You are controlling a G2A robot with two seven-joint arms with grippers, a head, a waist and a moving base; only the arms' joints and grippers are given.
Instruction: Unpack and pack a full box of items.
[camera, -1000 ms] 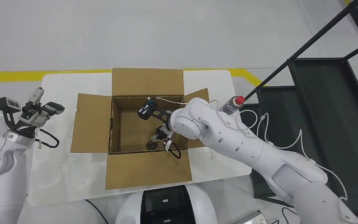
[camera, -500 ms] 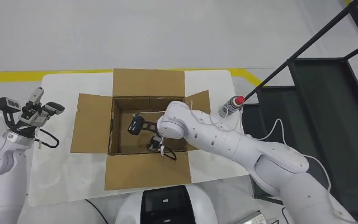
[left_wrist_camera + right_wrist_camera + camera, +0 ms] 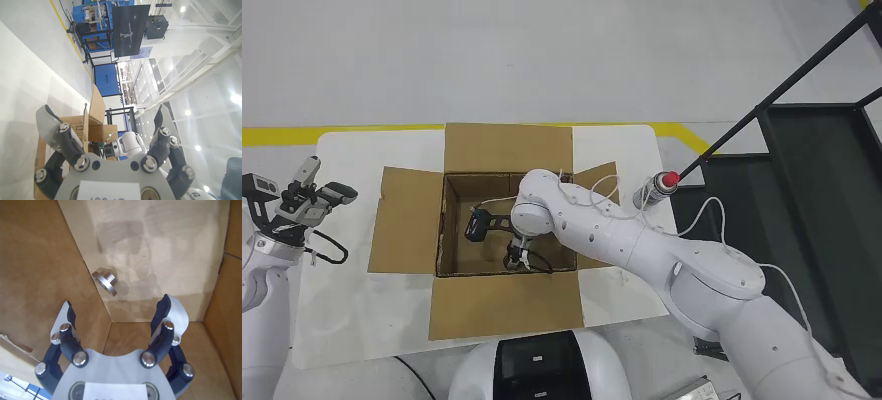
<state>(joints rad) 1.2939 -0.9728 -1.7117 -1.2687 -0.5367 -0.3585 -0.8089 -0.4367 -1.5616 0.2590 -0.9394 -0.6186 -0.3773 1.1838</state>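
Observation:
An open cardboard box [image 3: 408,222] stands on the white table [image 3: 342,300] with its flaps spread out. My right gripper [image 3: 514,256] is down inside it, open with nothing between its fingers [image 3: 116,303]. A small metal flanged part [image 3: 105,281] lies on the box floor against a side wall, a little ahead of the fingertips and apart from them. My left gripper [image 3: 304,200] is held above the table's left end, open and holding nothing [image 3: 103,115]. From there the box [image 3: 96,106] and the right arm [image 3: 128,144] show farther off.
A spray can with a red cap [image 3: 655,187] stands on the table just right of the box. A black metal rack [image 3: 802,180] stands beside the table on the right. Bare table surface lies between the left gripper and the box.
The right arm has swung left across the inside of the box, carrying its open gripper toward the left part. The left arm has not moved.

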